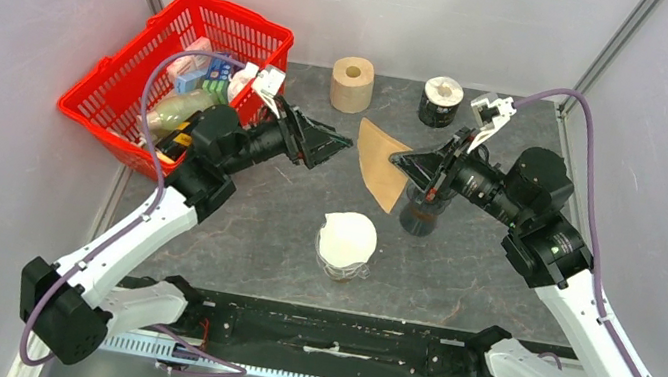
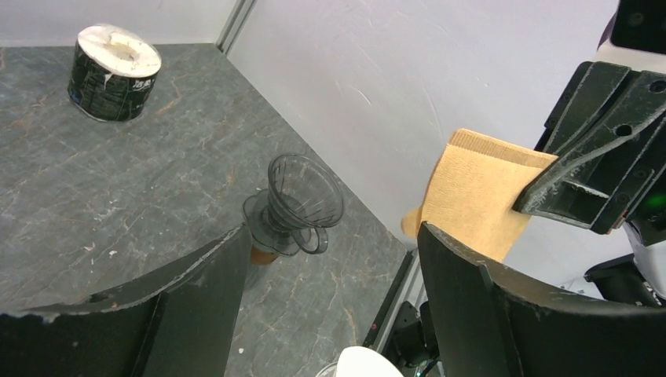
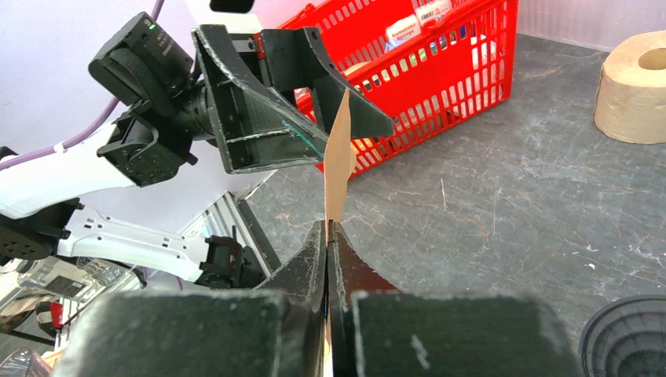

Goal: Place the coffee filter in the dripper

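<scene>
Because the right gripper (image 3: 327, 228) has its jaws pressed flat together on the lower edge of the brown coffee filter (image 3: 338, 157), the paper stands out from the fingertips as a thin, folded sheet. The right wrist view sees it edge-on. Its long axis runs straight on from the jaws, away from the right arm and toward the left gripper (image 1: 342, 144).

That gripper faces it with its jaws spread wide and nothing between them. In the left wrist view the filter (image 2: 479, 196) lies off toward one finger rather than centred in the gap. Whether a fingertip touches the paper's free edge cannot be told.

The relation that matters is filter to dripper (image 2: 305, 192). The dark, ribbed cone stands upright on a glass jar with its mouth open upward. In the top view it sits below the right gripper (image 1: 397, 161), on the wrist side of the fingertips, so the filter (image 1: 381, 161) points away from it. The right arm is clearly the nearer one.

As a judgement, the filter has yet to be opened into a cone. It must then be swung back and tip-down over the dripper (image 1: 419, 217). The open left jaws look placed to help spread the fold.
</scene>
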You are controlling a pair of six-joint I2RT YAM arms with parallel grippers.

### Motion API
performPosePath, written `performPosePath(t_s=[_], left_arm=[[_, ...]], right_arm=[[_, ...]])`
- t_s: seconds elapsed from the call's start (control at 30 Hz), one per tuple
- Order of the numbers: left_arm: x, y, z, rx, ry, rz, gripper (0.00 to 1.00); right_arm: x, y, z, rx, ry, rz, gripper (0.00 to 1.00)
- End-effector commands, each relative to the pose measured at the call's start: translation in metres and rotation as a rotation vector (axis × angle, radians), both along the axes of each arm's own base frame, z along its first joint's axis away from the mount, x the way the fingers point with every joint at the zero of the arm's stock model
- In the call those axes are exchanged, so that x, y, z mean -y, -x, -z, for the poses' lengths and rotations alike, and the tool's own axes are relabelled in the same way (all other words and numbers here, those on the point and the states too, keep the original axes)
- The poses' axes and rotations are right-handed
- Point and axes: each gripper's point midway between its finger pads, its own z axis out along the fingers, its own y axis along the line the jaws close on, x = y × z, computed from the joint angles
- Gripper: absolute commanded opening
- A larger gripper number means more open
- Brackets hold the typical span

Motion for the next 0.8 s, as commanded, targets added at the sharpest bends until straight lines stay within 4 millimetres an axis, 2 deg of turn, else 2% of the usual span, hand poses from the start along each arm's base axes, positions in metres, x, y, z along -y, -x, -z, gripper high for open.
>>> performPosePath(t_s=[0.0, 0.47, 0.77], left_arm=[[0.006, 0.003, -0.027, 0.045, 0.059, 0.042, 0.84], [0.011, 0.007, -0.030, 0.050, 0.080, 0.087, 0.84], [0.016, 0.025, -0.035, 0.073, 0.111, 0.186, 0.84]], right_arm=[[-0.002, 0.005, -0.017, 0.054, -0.023, -0.031, 0.00], [-0.004, 0.007, -0.019, 0.056, -0.032, -0.045, 0.00], [0.001, 0.001, -0.018, 0.055, -0.035, 0.003, 0.00]])
